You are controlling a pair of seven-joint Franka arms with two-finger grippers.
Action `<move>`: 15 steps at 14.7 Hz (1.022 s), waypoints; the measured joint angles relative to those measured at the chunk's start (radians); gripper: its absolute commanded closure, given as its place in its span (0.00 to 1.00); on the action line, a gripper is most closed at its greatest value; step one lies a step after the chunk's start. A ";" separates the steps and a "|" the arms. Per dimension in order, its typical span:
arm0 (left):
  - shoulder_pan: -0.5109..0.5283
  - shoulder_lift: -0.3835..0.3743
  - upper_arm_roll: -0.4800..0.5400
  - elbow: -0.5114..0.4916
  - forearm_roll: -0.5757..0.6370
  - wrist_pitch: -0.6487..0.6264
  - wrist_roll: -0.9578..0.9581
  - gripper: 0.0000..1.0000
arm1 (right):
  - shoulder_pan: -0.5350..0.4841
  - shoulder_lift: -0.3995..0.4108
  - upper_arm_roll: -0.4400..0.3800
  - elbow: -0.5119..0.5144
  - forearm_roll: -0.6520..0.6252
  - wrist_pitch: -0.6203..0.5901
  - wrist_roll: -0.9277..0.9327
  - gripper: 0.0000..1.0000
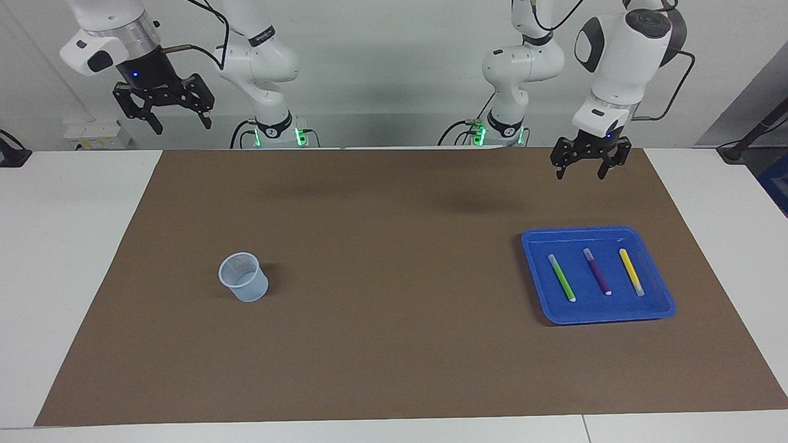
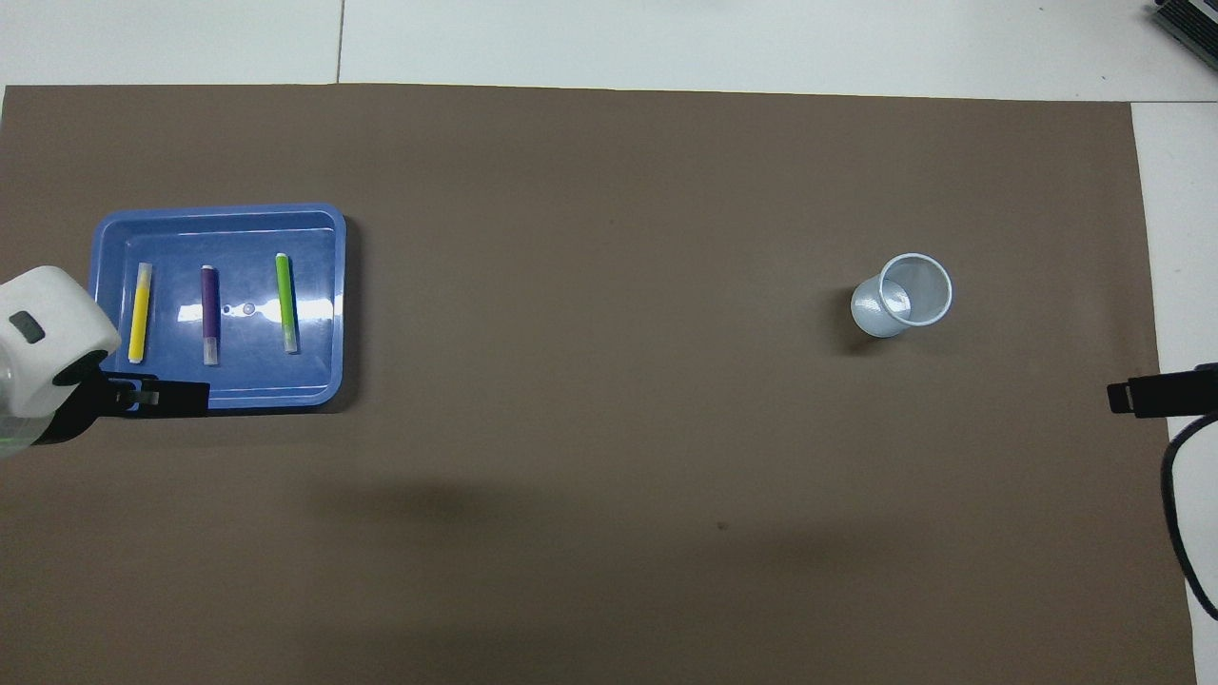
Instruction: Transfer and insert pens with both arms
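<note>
1. Nearest the robots, the right gripper [image 1: 163, 117] hangs high over the white table [image 1: 74, 246] off the right arm's end of the brown mat [image 1: 394, 369]; its jaws stand apart and empty, and this arm waits.
2. Up over the mat's near edge, the left gripper [image 1: 583, 166] hovers, jaws apart, holding nothing, well above the blue tray [image 1: 535, 271].
3. Farther out, toward the left arm's end, the tray holds 3 pens side by side, apart from one another: the lime green pen [image 1: 561, 277], the purple pen [image 1: 596, 271] and the yellow pen [image 1: 631, 272].
4. Seen in the overhead view, each pen lies along the 12-to-6 line, white tip at 6 o'clock, except the yellow pen's, which is at 12 o'clock.
5. Toward the right arm's end stands the clear cup [image 1: 244, 277], upright and empty, well apart from the tray; in the overhead view it is at 3 o'clock from the tray.
6. Judgement: the pens look light, stiff and smooth, so likely to roll or slip; a pinch across the middle of the barrel should hold best.
7. Judgement: no pen has been moved yet.
</note>
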 measured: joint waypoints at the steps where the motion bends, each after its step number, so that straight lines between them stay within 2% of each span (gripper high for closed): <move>1: 0.000 0.007 0.000 -0.020 0.000 0.023 0.000 0.00 | 0.000 0.000 0.000 -0.002 0.000 0.000 -0.002 0.00; 5: 0.000 0.065 0.000 -0.037 0.000 0.068 -0.002 0.02 | 0.001 -0.001 0.001 -0.018 0.001 0.022 -0.002 0.00; 10: 0.000 0.181 0.000 -0.038 -0.004 0.165 -0.029 0.04 | 0.002 0.003 0.006 -0.077 0.015 0.076 0.003 0.00; 12: -0.005 0.213 -0.005 -0.040 -0.005 0.199 -0.062 0.10 | 0.002 0.016 0.006 -0.094 0.074 0.092 0.034 0.00; 15: -0.017 0.251 -0.009 -0.072 -0.005 0.328 -0.089 0.21 | 0.016 0.039 0.008 -0.110 0.129 0.106 0.126 0.00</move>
